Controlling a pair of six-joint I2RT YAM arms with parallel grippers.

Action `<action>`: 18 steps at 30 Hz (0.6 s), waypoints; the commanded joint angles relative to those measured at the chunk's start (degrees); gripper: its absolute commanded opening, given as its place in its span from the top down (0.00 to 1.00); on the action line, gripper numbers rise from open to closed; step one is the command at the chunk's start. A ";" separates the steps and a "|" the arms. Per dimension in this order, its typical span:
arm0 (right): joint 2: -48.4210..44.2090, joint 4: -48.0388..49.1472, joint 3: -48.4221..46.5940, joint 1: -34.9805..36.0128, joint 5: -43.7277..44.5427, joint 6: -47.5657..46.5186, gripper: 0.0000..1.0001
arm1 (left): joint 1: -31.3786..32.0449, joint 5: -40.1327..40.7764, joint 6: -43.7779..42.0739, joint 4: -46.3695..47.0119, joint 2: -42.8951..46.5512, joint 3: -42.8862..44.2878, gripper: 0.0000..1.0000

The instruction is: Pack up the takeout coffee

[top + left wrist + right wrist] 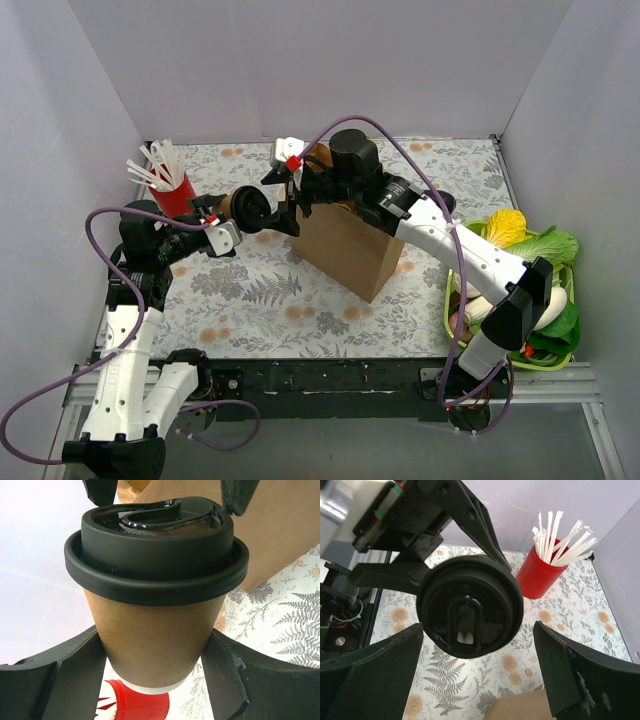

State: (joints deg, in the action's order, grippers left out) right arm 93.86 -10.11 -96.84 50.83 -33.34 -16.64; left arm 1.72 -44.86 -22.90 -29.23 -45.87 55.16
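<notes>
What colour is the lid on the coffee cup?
Black: the coffee cup has a black lid, clearest in the left wrist view.

The top view looks down from behind the arm bases [190,378] over the whole table [260,300]. Both wrist views crowd the coffee cup [152,640] — left from its side, right facing its lid [470,612] — their shared subject.

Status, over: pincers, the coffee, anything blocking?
Left pincer shut on coffee cup, held sideways, lid on. Right pincer open, fingers either side of lid. Right arm looks to hang over paper bag top.
</notes>
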 commanded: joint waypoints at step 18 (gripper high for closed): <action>2.37 5.45 -1.77 2.35 1.70 3.55 0.05 | 0.22 1.53 3.30 3.22 -0.28 0.22 0.58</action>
State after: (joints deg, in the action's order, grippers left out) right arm 94.70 -7.29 -96.86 52.64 -32.53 -14.90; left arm 1.74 -43.13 -20.12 -27.73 -46.61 55.16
